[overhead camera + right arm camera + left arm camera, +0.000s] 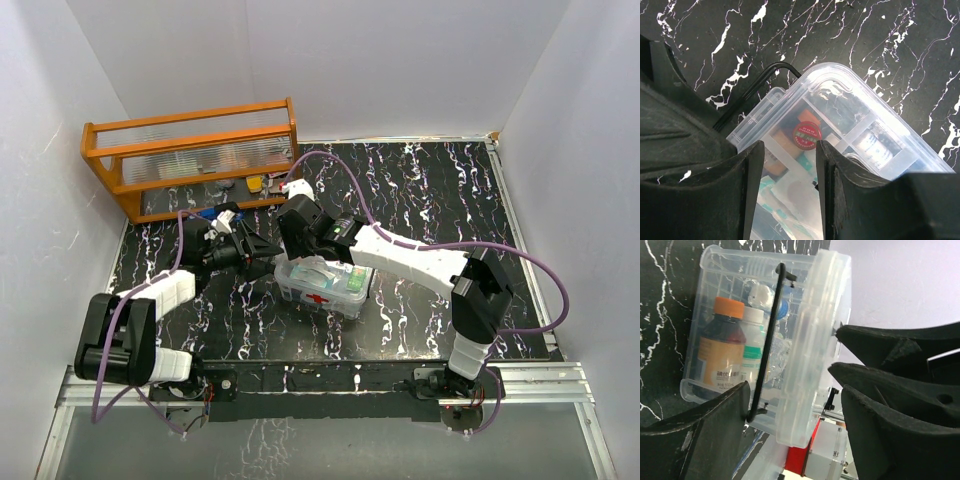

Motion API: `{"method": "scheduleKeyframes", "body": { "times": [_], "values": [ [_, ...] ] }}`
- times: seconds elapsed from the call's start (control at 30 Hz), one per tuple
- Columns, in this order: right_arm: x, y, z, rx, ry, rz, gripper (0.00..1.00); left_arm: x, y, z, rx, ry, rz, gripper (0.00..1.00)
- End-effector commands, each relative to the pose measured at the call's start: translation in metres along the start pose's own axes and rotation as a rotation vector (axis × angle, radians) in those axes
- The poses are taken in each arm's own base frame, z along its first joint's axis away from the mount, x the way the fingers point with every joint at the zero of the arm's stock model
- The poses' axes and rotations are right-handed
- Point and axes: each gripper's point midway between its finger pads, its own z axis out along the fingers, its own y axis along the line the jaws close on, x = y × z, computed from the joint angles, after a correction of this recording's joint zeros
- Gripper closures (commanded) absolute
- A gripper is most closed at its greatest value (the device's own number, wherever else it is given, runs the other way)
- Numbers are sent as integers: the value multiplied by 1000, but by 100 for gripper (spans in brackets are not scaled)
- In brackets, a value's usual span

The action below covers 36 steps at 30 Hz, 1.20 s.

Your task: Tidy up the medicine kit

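Top external: medicine kit (330, 292) near table (450, 190) centre

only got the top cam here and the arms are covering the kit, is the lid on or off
Observer: On. The right wrist view shows the clear lid covering the medicine kit. I cannot tell whether it is latched.
Operator: wheres the handle
Observer: The thin dark handle is swung to one side rather than standing over the lid. It lies outside the fingers of the right gripper, which hover apart over the lid.
Operator: whats inside
Observer: The left wrist view shows a brown bottle with an orange cap next to a white bottle, seen through the clear wall.
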Motion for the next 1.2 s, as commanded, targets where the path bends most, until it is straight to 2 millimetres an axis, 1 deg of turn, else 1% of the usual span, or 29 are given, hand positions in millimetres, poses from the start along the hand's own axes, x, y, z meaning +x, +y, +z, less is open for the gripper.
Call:
{"method": "scheduleKeyframes", "body": {
  "times": [0.0,0.13,0.23,0.33,0.5,0.73,0.83,1.0,1.17],
  "values": [
    [63,-15,5,55,215,7,58,7,-17,-10,9,26,65,30],
    [62,-17,7,62,211,28,59,8,-16,-12,-7,26,96,33],
    [63,-21,11,85,213,58,62,7,-11,-10,-35,34,90,35],
    [64,-24,15,96,212,83,63,7,-13,-11,-27,42,92,37],
    [66,-23,21,89,212,99,63,9,-18,-12,-20,53,114,41],
    [69,-24,24,87,223,102,64,8,-23,-15,-17,49,192,45],
    [70,-26,25,87,224,106,64,8,-22,-15,-22,51,212,47],
    [73,-26,26,82,228,110,64,3,-17,-14,-73,39,248,52],
    [77,-28,25,86,233,113,65,-5,-25,-13,-61,17,318,54]
  ]
}}
